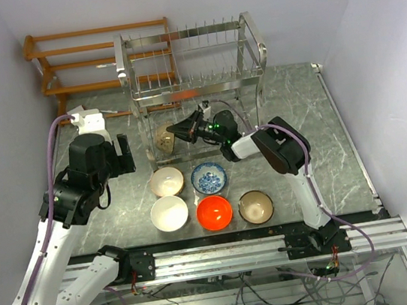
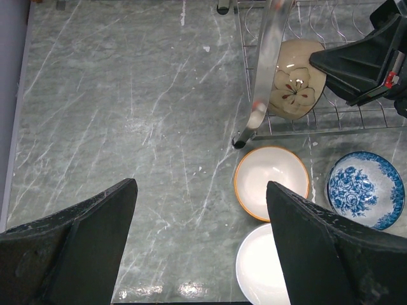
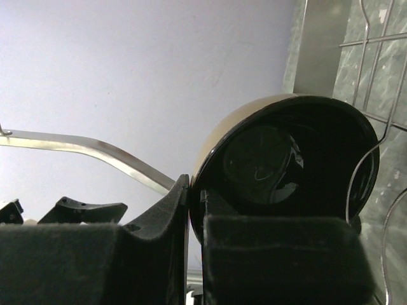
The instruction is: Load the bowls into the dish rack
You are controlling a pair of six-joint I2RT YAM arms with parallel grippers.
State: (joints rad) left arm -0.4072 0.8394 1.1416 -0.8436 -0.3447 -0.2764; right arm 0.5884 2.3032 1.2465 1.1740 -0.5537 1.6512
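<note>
The silver wire dish rack [image 1: 196, 85] stands at the back middle. My right gripper [image 1: 175, 131] reaches into its lower tier and is shut on the rim of the dark bowl [image 1: 162, 139], which is dark inside and tan with a flower outside. The bowl stands on edge on the lower wires [image 2: 292, 89]. In the right wrist view the pads [image 3: 172, 241] pinch its rim [image 3: 286, 159]. On the table lie the cream-tan [image 1: 167, 181], blue-and-white [image 1: 208, 177], white [image 1: 169, 213], red-orange [image 1: 214, 212] and olive-brown [image 1: 256, 206] bowls. My left gripper [image 1: 120, 155] is open and empty, left of them.
An orange wooden shelf [image 1: 92, 58] stands at the back left, behind the rack. In the left wrist view the rack's leg [image 2: 240, 142] stands just beyond the cream-tan bowl [image 2: 270, 181], with the white bowl [image 2: 257, 270] nearer. The table's front edge [image 1: 223, 237] runs close in front of the bowls.
</note>
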